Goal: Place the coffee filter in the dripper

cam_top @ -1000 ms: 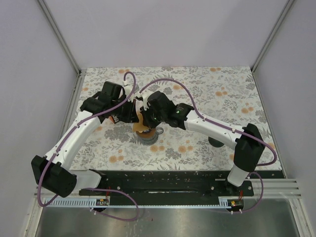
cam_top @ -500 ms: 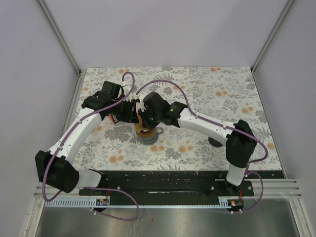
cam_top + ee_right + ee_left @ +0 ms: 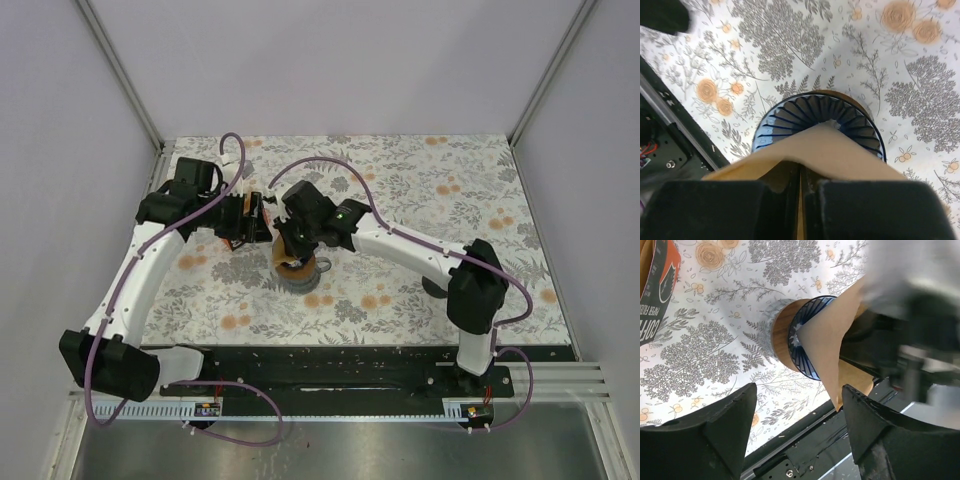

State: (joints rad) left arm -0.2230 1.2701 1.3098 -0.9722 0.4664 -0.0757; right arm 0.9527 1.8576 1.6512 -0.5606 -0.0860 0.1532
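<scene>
Coffee filter [image 3: 826, 150]: brown paper, opened out, pinched in the right end effector [image 3: 800, 196], whose jaws are nearly together with only the paper edge between them. In the right wrist view the filter's free edge lies across the lower half of the dripper [image 3: 790, 116] mouth. It is not seated, and the blue ribs are exposed in the upper half.

Left wrist view: the filter [image 3: 830, 340] comes in from the right of the frame, with one corner at the dripper [image 3: 796, 350] rim. Can't tell if the paper touches the ribs.

The dripper is a blue ribbed cone with a wooden collar, upright on the floral surface [image 3: 420, 190], centre of the top view, slightly left.

Left end effector [image 3: 797, 392]: jaws spread wide, holding nothing, aimed at the dripper from just beside it. In the top view it sits to the upper left of the dripper [image 3: 300, 274], close to the right end effector [image 3: 290, 240].

A pack of coffee filters [image 3: 657, 285], orange and black, lies flat in the upper left corner of the left wrist frame, apart from the dripper.
</scene>
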